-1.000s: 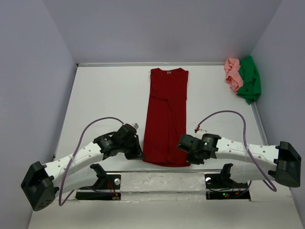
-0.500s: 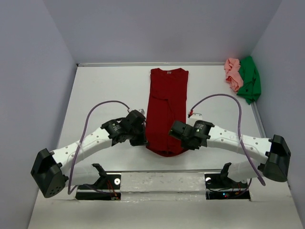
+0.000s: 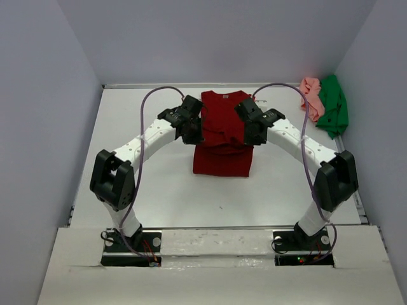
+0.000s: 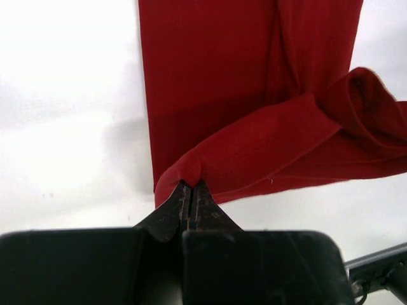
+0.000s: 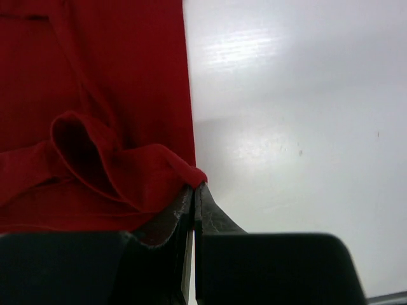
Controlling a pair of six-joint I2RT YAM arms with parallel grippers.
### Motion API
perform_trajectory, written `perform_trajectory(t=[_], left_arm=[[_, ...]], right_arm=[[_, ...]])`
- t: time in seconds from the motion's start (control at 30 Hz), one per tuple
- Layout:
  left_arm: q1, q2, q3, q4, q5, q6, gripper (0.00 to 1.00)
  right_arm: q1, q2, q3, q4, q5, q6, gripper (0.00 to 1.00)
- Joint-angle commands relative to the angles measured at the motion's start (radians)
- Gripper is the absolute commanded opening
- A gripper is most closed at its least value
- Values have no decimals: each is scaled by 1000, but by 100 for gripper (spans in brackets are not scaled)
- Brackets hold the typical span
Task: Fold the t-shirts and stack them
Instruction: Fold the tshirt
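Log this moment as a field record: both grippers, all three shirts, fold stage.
left gripper: shut, pinching the left corner of the dark red t-shirt at its lifted end
right gripper: shut on the right corner of that end
dark red t-shirt: narrow strip mid-table, lower part doubled over, lifted end sagging between the grippers
pink t-shirt: crumpled, far right corner
green t-shirt: crumpled, against the pink one's right side
stack: not started

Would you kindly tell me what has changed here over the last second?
The left tool and right tool, each shut on a hem corner of the dark red t-shirt, carried the hem toward the collar, folding it over. The pink t-shirt and green t-shirt stayed put.
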Motion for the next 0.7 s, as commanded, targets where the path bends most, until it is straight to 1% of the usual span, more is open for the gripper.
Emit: perform_trajectory(t=[0.0,0.03,0.07,0.13,0.17,0.27,0.4,0.53,0.67], left_arm=[[51,97,169,-25,32,102,0],[57,127,203,-34,44,119,0],[68,200,291,-78,43,126,0],[74,256,362,-103,41,145,0],[79,308,425,-111,46,154,0],[103,393,529,-157,48,175,0],[142,460,586,-164,84,171,0],[148,511,628,-166,94,172,0],[148,528,635,-158,98,172,0]], right_arm=[[-59,131,128,100,-103,-212,0],[-71,188,181,99,-107,-225,0],[-71,216,206,102,-120,-249,0],[-85,271,281,93,-136,-269,0],[-97,312,301,90,-136,-272,0],[-123,368,382,87,-173,-297,0],[-152,447,459,56,-180,-321,0],[-162,484,510,36,-180,-334,0],[-162,512,537,24,-168,-338,0]])
